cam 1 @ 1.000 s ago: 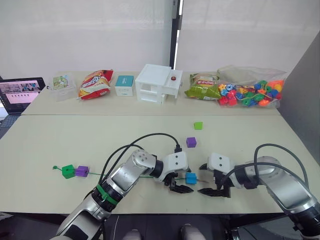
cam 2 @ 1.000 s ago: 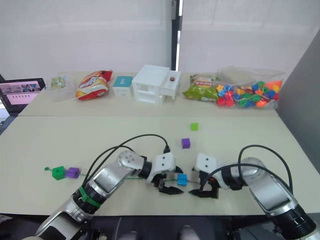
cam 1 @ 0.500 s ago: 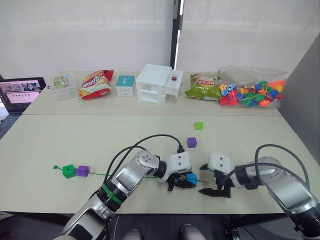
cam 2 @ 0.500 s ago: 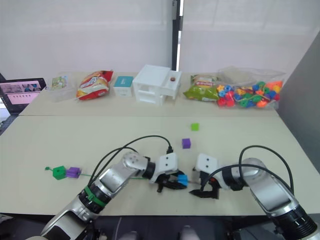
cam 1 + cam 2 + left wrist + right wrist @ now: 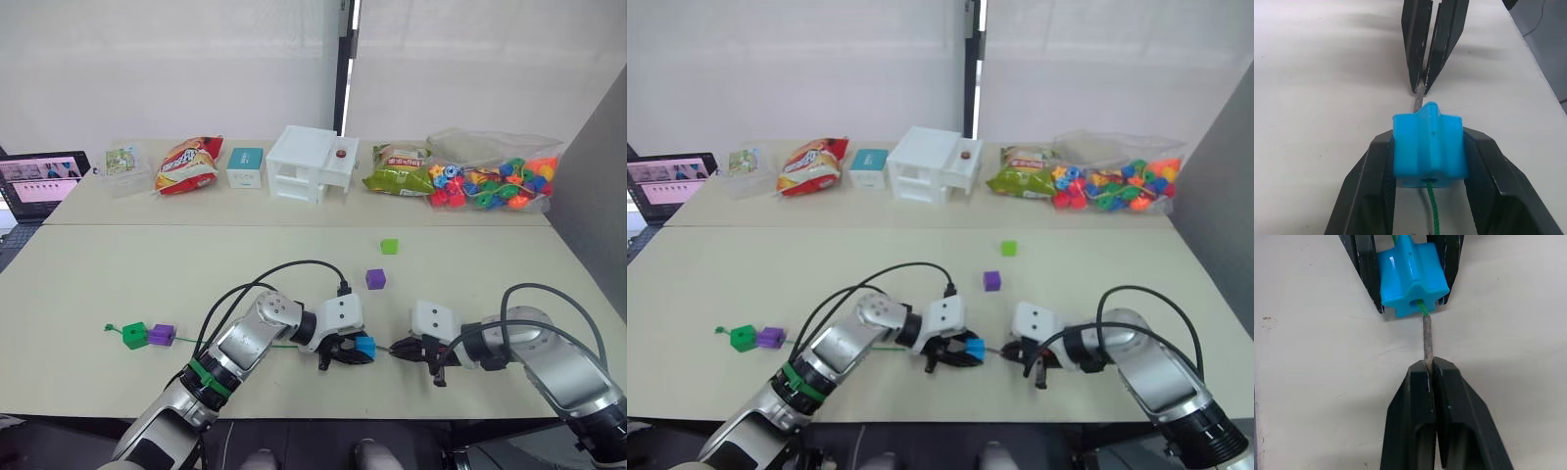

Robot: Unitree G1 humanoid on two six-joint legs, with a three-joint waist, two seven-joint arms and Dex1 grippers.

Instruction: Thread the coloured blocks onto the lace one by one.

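— Hidden? Bore of glossy notched blue block (image 5: 1430, 149), squeezed in left gripper (image 5: 1429, 161), near table (image 5: 98, 284) edge.
— Right gripper (image 5: 1429, 369)? Pinched flat on stiff grey tip (image 5: 1427, 340) of braided green lace (image 5: 1433, 213), just right.

head stereo pair high over the table (image 5: 118, 284) — opposed wrist views, close on one blue block (image 5: 1430, 144)

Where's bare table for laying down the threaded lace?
Bare: the near table between the green and purple threaded pair and the far seam. Crowded: the left gripper, blue block, right gripper, loose purple block and light green block.
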